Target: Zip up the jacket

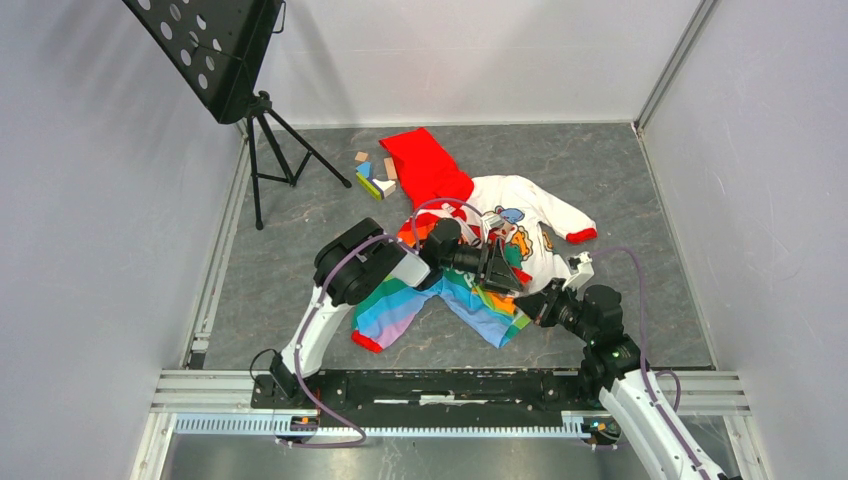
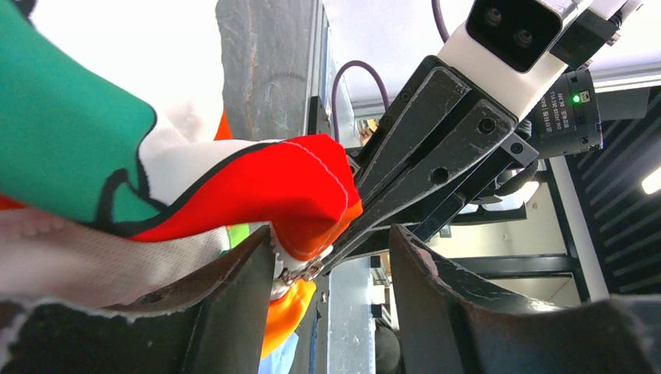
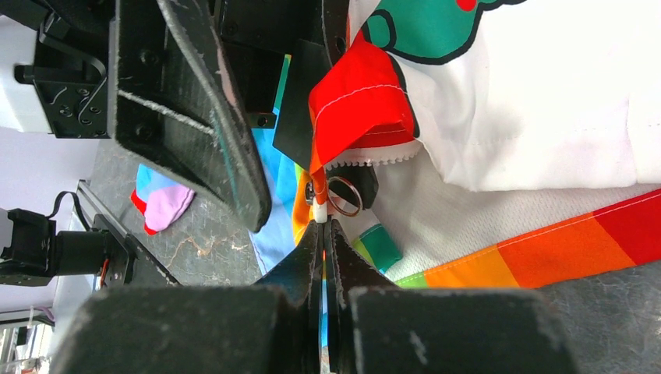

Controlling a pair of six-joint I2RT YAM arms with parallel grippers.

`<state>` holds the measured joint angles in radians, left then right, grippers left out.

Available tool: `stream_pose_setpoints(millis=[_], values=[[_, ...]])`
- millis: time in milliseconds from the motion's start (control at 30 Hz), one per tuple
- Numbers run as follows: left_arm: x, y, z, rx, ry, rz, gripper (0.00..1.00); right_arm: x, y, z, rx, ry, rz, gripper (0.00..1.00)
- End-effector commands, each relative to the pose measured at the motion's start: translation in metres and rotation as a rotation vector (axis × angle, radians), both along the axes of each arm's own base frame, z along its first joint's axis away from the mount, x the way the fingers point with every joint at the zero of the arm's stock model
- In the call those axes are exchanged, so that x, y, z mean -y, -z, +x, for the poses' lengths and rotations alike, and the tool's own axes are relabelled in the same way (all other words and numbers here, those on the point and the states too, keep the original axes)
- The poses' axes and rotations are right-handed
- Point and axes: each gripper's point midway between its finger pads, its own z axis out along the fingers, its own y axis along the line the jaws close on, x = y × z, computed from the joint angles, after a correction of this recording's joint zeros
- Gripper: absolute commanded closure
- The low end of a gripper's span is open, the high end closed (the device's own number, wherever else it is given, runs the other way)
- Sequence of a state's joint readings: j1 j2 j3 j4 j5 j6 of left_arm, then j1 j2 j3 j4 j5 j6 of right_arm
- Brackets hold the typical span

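Note:
The jacket (image 1: 520,215) lies spread on the grey floor, red hood (image 1: 425,165) at the back and rainbow stripes (image 1: 395,305) in front. My right gripper (image 3: 323,222) is shut on the white bottom end of the zipper (image 3: 319,212), just below the metal slider with its ring pull (image 3: 343,195). My left gripper (image 2: 329,234) is open, its jaws wide on either side of the slider (image 2: 300,273), and the red hem (image 2: 296,187) rests against its left finger (image 2: 226,312). In the top view both grippers meet at the jacket's lower edge, the left (image 1: 503,272) and the right (image 1: 530,298).
A black music stand (image 1: 215,50) on a tripod (image 1: 270,150) stands at the back left. Several toy blocks (image 1: 372,172) lie beside the hood. White walls enclose the floor on three sides. An aluminium rail (image 1: 450,385) runs along the near edge.

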<state>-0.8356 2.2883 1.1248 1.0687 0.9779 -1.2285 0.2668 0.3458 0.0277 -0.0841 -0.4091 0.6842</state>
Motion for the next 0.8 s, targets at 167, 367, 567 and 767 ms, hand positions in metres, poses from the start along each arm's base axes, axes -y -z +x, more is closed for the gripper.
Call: stream_pose_setpoints(millis=[167,367,567,767], values=[[-0.013,-0.018,0.005,0.057,0.006,-0.023,0.47,0.011,0.084,-0.035,-0.207,0.01,-0.055,1.0],[-0.016,-0.014,0.002,0.073,0.007,-0.002,0.59,0.01,0.083,-0.035,-0.208,0.009,-0.052,1.0],[-0.022,-0.006,-0.001,0.091,0.013,0.03,0.56,0.01,0.083,-0.035,-0.208,0.008,-0.047,1.0],[-0.021,-0.007,-0.005,0.097,0.018,0.026,0.56,0.008,0.083,-0.035,-0.211,0.008,-0.036,1.0]])
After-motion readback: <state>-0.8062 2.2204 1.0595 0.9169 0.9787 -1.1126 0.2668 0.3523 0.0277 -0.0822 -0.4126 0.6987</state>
